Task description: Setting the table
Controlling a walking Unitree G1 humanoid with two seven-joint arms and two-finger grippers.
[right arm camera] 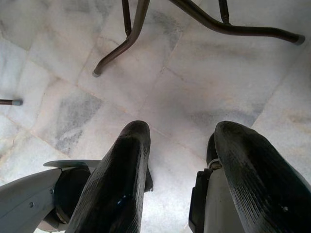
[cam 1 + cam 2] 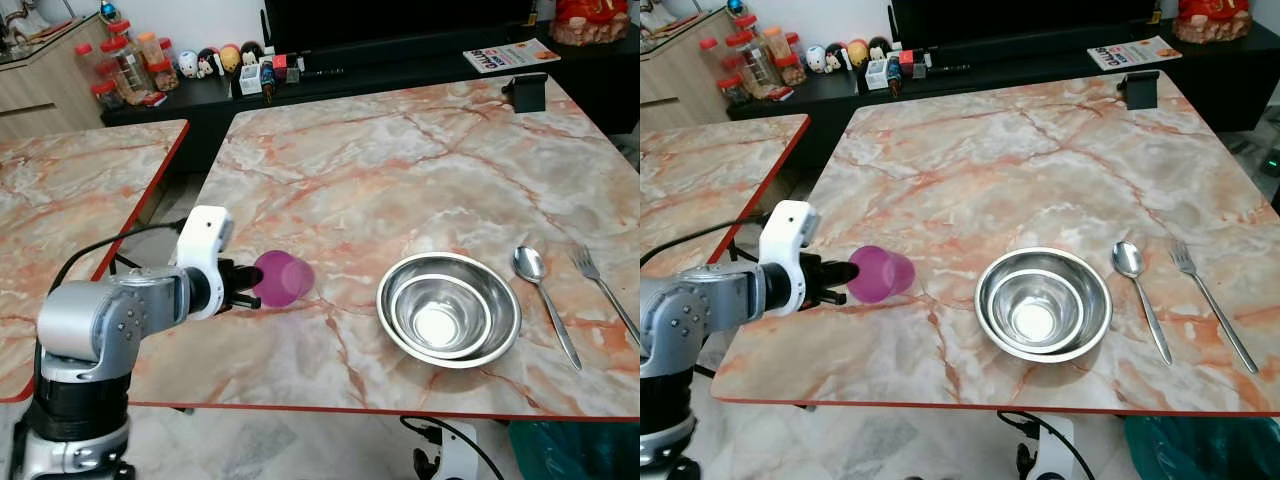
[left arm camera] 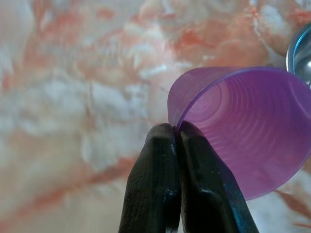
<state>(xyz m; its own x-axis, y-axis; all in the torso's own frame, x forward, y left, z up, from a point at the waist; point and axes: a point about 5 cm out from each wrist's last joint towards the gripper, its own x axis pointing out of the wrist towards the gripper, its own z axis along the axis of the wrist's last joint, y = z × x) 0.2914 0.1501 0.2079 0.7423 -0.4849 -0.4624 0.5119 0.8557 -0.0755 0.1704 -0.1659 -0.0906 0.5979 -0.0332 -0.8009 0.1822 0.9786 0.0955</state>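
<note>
A purple plastic cup [image 2: 284, 278] hangs on its side just above the marble table [image 2: 400, 170], near the front left edge. My left gripper [image 2: 243, 285] is shut on the cup's rim, its two black fingers [image 3: 165, 189] pinching the wall of the purple cup [image 3: 243, 126]. Two nested steel bowls [image 2: 448, 308] sit at the front centre-right, with a spoon [image 2: 540, 295] and a fork [image 2: 603, 288] to their right. My right gripper [image 1: 180, 165] hangs open over the floor, nothing between its fingers.
A second marble table [image 2: 70, 190] stands to the left across a narrow gap. A black stand [image 2: 525, 91] sits at the far right of the table. Jars and figurines [image 2: 160, 60] line a dark shelf behind. Table legs [image 1: 146, 29] cross the tiled floor.
</note>
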